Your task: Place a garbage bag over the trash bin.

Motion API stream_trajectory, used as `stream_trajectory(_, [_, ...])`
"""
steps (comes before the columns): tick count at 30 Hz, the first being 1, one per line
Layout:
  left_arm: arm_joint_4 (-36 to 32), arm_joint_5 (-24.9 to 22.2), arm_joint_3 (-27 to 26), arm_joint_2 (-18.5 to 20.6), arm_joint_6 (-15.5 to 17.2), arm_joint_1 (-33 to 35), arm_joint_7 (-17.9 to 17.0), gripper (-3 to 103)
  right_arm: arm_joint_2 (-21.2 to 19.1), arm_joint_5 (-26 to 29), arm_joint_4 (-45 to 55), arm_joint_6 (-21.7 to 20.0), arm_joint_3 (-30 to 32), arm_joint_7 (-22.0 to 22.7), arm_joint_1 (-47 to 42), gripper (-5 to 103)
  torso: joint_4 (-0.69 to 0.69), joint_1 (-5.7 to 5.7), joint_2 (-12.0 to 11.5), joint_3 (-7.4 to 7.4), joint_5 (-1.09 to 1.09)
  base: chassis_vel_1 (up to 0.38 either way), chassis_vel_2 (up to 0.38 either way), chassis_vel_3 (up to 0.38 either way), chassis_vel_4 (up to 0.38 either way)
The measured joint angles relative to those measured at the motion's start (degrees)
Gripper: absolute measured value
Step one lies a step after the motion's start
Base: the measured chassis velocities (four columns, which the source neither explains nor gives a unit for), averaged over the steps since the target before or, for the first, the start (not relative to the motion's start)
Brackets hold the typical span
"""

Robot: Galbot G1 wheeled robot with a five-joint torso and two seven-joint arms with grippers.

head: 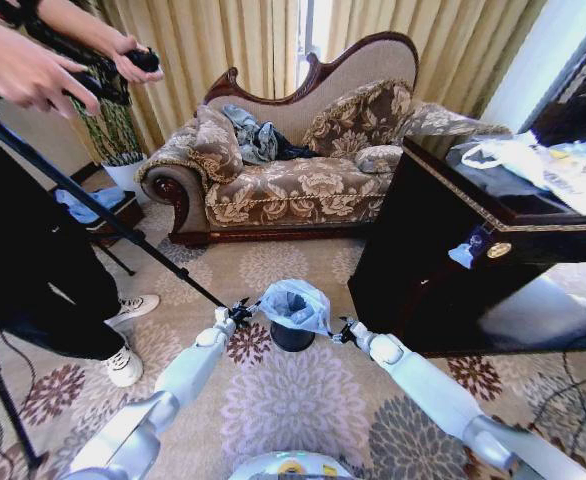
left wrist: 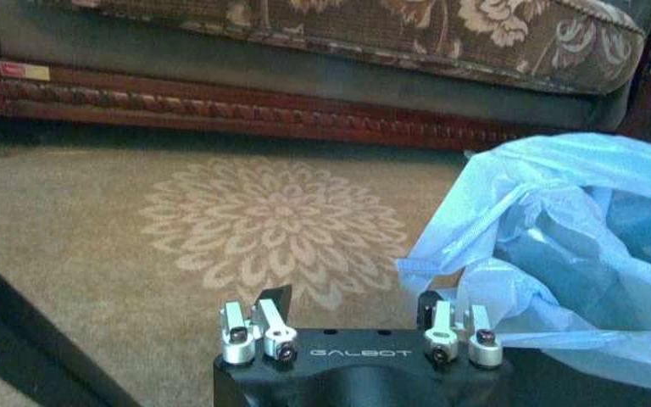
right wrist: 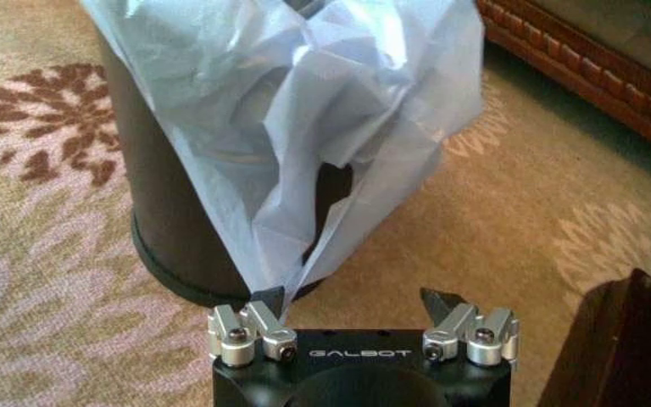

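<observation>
Flanking the trash bin (head: 292, 335), both open grippers seemingly release the garbage bag (head: 295, 303).

Background from my head cam: floral carpet (head: 303, 400) underfoot, big medallion patterns all over. Ornate sofa (head: 293, 170) at 12 o'clock, dark carved wood frame, brown floral upholstery, gold curtains (head: 213, 40) behind it. Crumpled grey clothing (head: 253, 135) on the seat, a patterned cushion (head: 358, 115) against the backrest at its 3 o'clock. Dark wooden cabinet (head: 453, 250) at my 2 o'clock, white plastic bags with papers (head: 543, 165) on top. Tripod (head: 63, 190) at 10 o'clock, one leg slanting down across the carpet. Person (head: 33, 230) standing there, white sneakers; holding something dark, probably a controller.
</observation>
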Motion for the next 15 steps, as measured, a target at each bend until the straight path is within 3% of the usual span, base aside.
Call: stream_trajectory(15, [1.43, 0.28, -0.08, -0.57, -0.27, -0.35, -0.07, 70, 1.19, -1.89, -1.18, -0.54, -0.05, 0.1, 0.03, 79, -0.01, 0.0, 0.0, 0.0, -0.01, 0.0, 0.0, 0.0, 0.0])
